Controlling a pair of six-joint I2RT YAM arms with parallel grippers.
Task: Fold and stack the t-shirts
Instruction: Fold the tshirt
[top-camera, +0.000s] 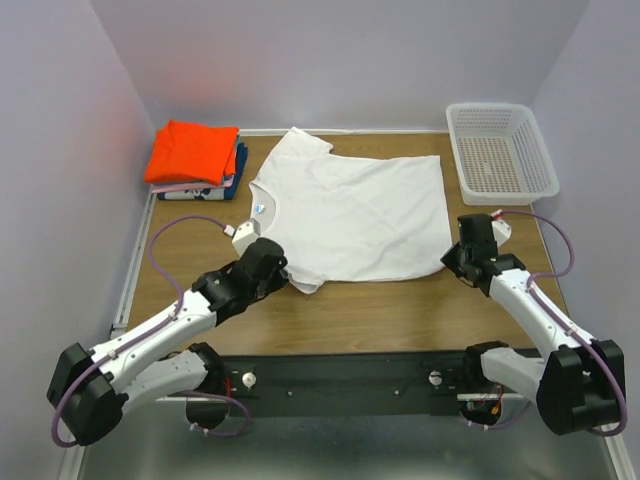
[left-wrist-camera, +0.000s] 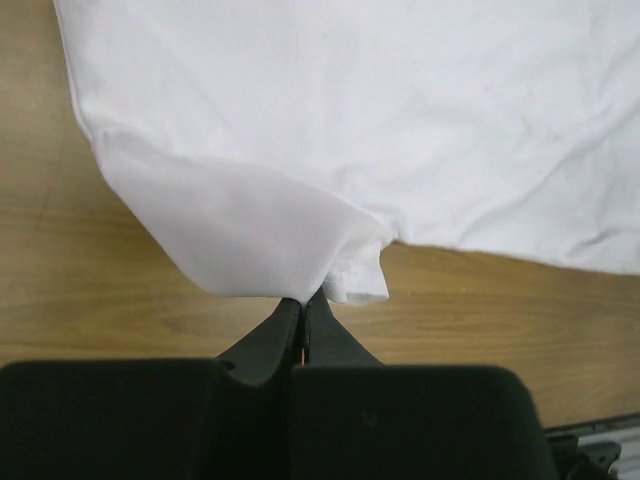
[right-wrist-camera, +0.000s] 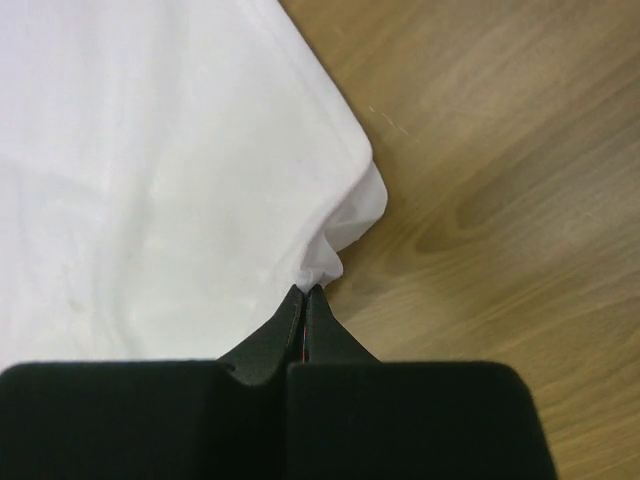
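Note:
A white t-shirt (top-camera: 350, 215) lies spread flat on the wooden table, collar to the left, hem to the right. My left gripper (top-camera: 284, 275) is shut on its near sleeve (left-wrist-camera: 260, 235), pinching the cloth at the fingertips (left-wrist-camera: 303, 300). My right gripper (top-camera: 447, 262) is shut on the near hem corner (right-wrist-camera: 340, 250), which bunches up at its tips (right-wrist-camera: 305, 290). A folded bright orange t-shirt (top-camera: 193, 150) tops a stack at the back left, with a dark blue one (top-camera: 236, 168) under it.
A white mesh basket (top-camera: 499, 150) stands at the back right corner. Bare wooden table (top-camera: 400, 310) runs between the shirt and the black base rail (top-camera: 340, 375). Grey walls close in the left, right and back sides.

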